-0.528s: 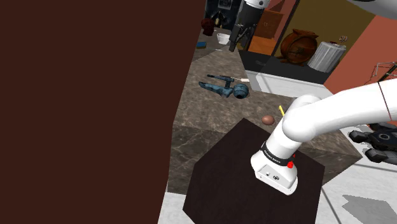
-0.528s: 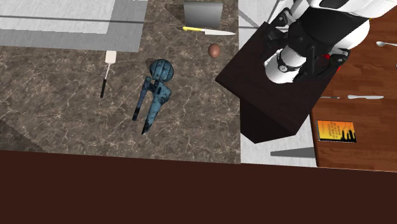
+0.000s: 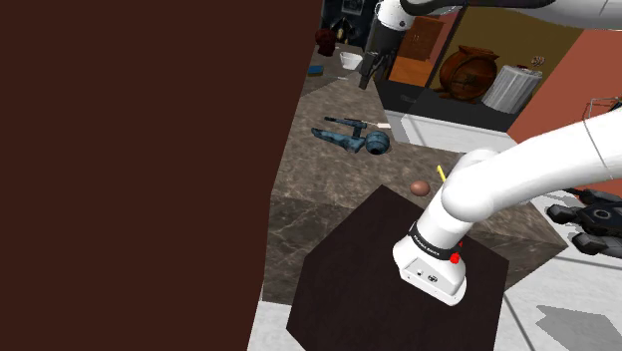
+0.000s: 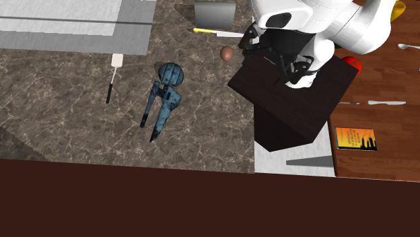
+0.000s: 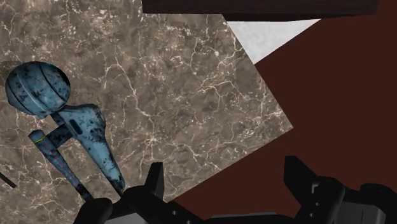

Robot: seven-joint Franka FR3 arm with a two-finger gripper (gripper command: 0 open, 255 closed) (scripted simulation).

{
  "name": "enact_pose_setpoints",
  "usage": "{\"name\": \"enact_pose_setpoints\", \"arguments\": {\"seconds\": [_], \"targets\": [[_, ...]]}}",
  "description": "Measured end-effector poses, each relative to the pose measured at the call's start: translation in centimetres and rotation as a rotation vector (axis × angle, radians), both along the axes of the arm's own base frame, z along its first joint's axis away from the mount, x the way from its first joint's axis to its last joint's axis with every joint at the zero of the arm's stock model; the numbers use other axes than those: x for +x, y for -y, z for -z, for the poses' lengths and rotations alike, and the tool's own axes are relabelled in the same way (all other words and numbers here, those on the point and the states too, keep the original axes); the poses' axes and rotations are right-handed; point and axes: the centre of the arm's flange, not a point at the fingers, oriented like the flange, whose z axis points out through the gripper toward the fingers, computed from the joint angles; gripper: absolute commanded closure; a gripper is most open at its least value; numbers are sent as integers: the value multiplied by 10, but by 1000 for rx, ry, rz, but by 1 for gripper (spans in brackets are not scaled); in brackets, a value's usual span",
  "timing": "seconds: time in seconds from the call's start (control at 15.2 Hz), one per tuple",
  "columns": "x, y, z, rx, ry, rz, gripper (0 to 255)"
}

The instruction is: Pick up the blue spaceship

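Jaws wide, empty; blue spaceship (image 5: 86, 130) flat on marble counter (image 5: 191, 95), tail twd jaws, saucer end away.

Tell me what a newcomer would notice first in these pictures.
The mottled blue spaceship lies on the dark marbled counter, saucer end toward the second exterior view's top. The white arm rises from its dark box stand at the shoulder view's lower right; a dark brown panel stands at that view's left.
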Motion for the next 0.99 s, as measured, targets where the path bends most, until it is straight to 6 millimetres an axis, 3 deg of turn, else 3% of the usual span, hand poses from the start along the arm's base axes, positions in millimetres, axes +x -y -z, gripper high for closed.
{"name": "enact_pose_setpoints", "arguments": {"seconds": [0.99], "targets": [[75,151,109,21,-57,-135,0]]}}
